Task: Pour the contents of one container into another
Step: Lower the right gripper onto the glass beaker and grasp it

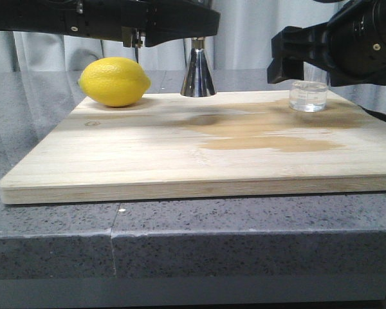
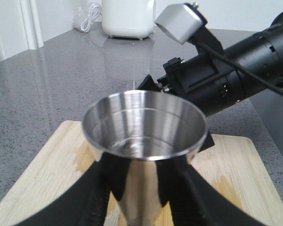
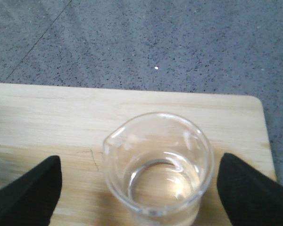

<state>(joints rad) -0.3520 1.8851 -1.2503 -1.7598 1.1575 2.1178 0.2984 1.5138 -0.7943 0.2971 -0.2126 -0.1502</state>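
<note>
A pale wooden cutting board (image 1: 199,151) lies on the speckled grey worktop (image 1: 51,232). Taking the board as a clock face seen from the front, a yellow lemon (image 1: 114,81) rests at about 10 o'clock, the steel jigger (image 1: 198,72) stands upright at about 12 o'clock near the far edge, and the glass beaker (image 1: 308,96) sits upright at about 2 o'clock, well apart from the jigger. A darker, damp-looking stain spreads over the wood between them.

The left end effector (image 2: 141,197) has its two black fingers closed against the narrowing body of the jigger, one on each side below the upper cup. In the left wrist view the cup's mouth is open and its inside shines; a thin trace of liquid seems to lie at the bottom.

The right end effector (image 3: 139,188) is open, its black fingers (image 3: 26,193) standing clear of the beaker on either side without touching the glass. The beaker's pouring lip is visible on its rim, and a shallow layer of clear liquid lies inside. From the front, the right arm hangs just above the beaker.
</note>
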